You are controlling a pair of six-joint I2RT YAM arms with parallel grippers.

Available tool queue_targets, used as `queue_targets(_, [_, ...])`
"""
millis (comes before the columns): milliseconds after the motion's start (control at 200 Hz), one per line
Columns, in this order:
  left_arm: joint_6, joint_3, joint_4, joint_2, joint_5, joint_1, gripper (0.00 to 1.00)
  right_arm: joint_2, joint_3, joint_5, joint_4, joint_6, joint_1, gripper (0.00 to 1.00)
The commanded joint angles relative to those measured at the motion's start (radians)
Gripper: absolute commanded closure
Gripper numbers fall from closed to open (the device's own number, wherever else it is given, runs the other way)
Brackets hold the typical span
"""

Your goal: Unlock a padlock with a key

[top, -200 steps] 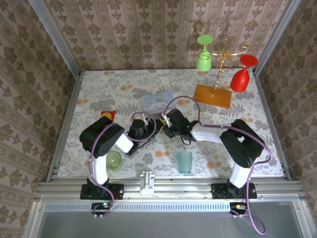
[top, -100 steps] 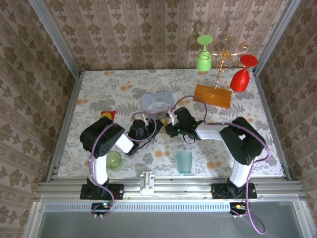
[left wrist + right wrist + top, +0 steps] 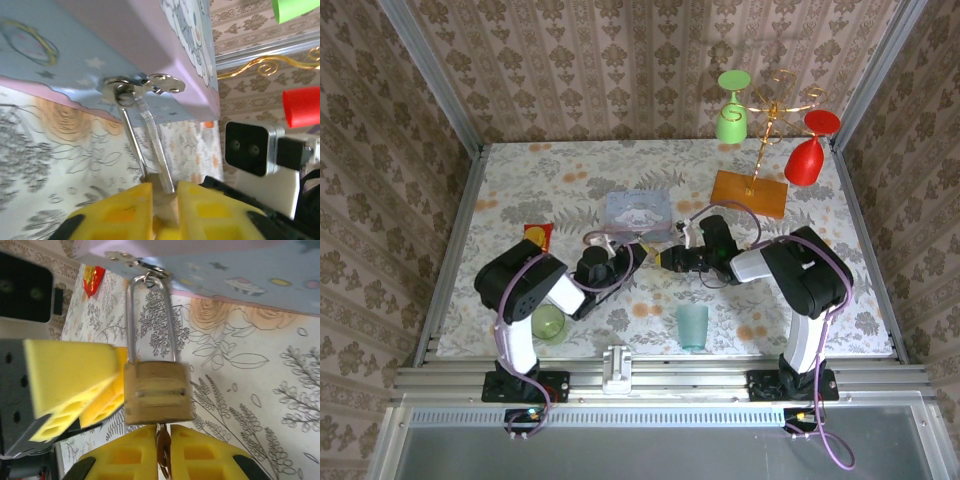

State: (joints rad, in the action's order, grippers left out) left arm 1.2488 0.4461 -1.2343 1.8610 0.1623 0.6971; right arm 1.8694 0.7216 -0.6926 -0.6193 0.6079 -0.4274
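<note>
We count one pale blue rectangular tin (image 3: pixel 638 210). From the tin's clasp hangs one small brass padlock (image 3: pixel 157 392) with a silvery shackle, and one tiny brownish metal key (image 3: pixel 162 452) sits under it. Right of the tin stands one gold wire glass rack (image 3: pixel 745 190) on an orange base, carrying two upturned goblets: one green goblet (image 3: pixel 731 118) and one red goblet (image 3: pixel 805 160). Nearer than the tin we count two tumblers, one teal tumbler (image 3: pixel 692 327) and one green tumbler (image 3: pixel 549 322). Left of the tin lies one red packet (image 3: pixel 537 233).

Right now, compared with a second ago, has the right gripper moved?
Yes. In the overhead view the right gripper has turned, its fingertips staying in about the same place.
</note>
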Motion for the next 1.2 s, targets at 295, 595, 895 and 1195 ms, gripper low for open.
queue_targets(295, [-0.283, 0.043, 0.336, -0.148, -0.037, -0.054, 0.69, 0.013, -0.01, -0.017, -0.133, 0.12, 0.033, 0.89])
queue_targets(595, [-0.649, 0.292, 0.819, -0.271, -0.189, 0.024, 0.52, 0.035, -0.022, -0.006, -0.093, 0.212, 0.021, 0.88])
queue_targets(895, [-0.794, 0.41, 1.053, -0.169, -0.245, 0.067, 0.8, 0.016, 0.004, 0.019, 0.018, 0.178, 0.016, 0.86])
queue_targets(1195, [-0.755, 0.368, 0.998, -0.139, -0.178, 0.033, 0.82, 0.039, 0.002, 0.013, 0.018, 0.169, 0.006, 0.85])
